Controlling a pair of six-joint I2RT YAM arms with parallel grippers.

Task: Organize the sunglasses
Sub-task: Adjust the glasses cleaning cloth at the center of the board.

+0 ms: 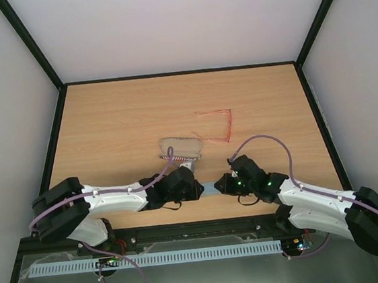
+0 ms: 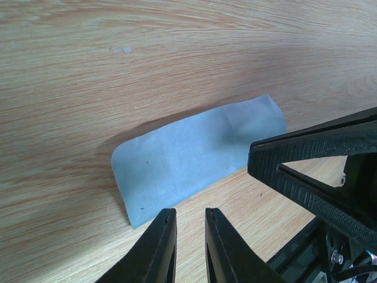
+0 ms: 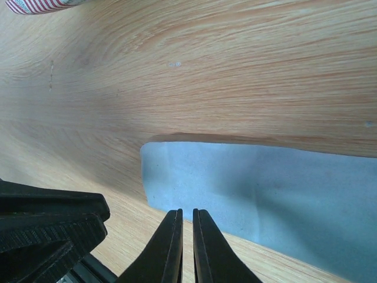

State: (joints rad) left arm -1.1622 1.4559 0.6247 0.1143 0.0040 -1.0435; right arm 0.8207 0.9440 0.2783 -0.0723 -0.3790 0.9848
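The sunglasses [image 1: 218, 126], thin and red-framed, lie open on the wooden table [image 1: 106, 123] right of centre, beyond both grippers. A light blue cloth [image 1: 211, 188] [image 2: 200, 156] [image 3: 265, 188] lies near the front edge between the two grippers. My left gripper [image 1: 199, 188] [image 2: 187, 211] stands just off the cloth's near corner, jaws a little apart with only bare wood between them. My right gripper [image 1: 222, 184] [image 3: 187, 211] has its jaws almost together, tips at the cloth's near edge. They do not pinch the cloth.
A flag-patterned oblong case [image 1: 180, 149] [image 3: 41, 6] lies just beyond the left gripper, left of the sunglasses. Black rails border the table's sides. In the left wrist view the right gripper's black fingers [image 2: 318, 171] crowd in at the right, close to the cloth.
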